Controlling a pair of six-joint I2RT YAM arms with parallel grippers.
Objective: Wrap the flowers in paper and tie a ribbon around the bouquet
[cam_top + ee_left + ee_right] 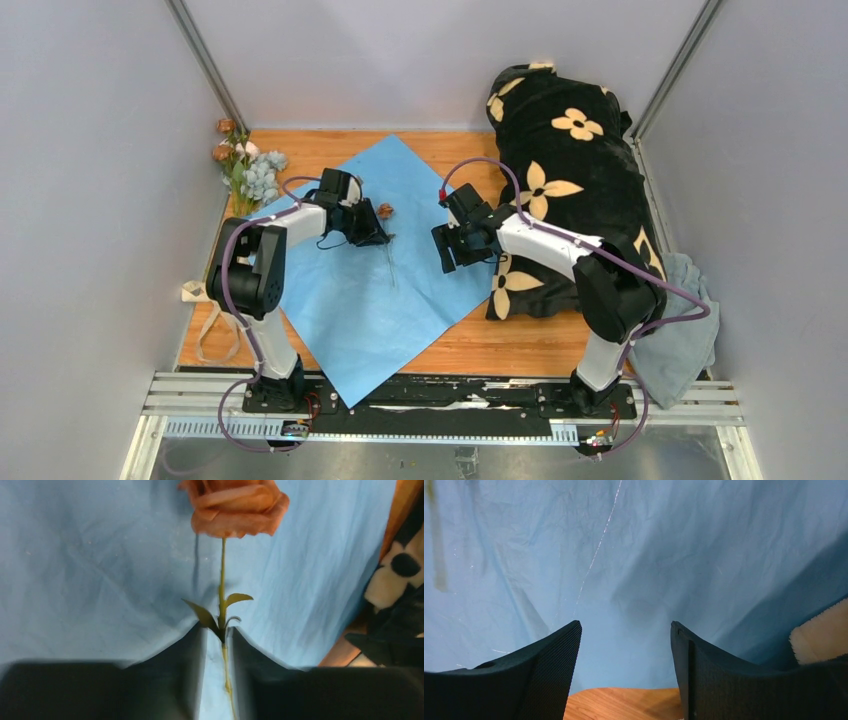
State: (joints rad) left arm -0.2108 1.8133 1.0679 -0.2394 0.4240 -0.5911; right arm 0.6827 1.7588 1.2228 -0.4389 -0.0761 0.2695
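Left hand (218, 628) barely parted about a rose stem (222, 575) on paper (75, 555); right hand (625, 626) gapes empty.

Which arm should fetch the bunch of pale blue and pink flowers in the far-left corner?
Left. The left hand is nearer the flower bunch; the right hand sits across the crinkled light-blue paper sheet, beside the black flower-print plush blanket.
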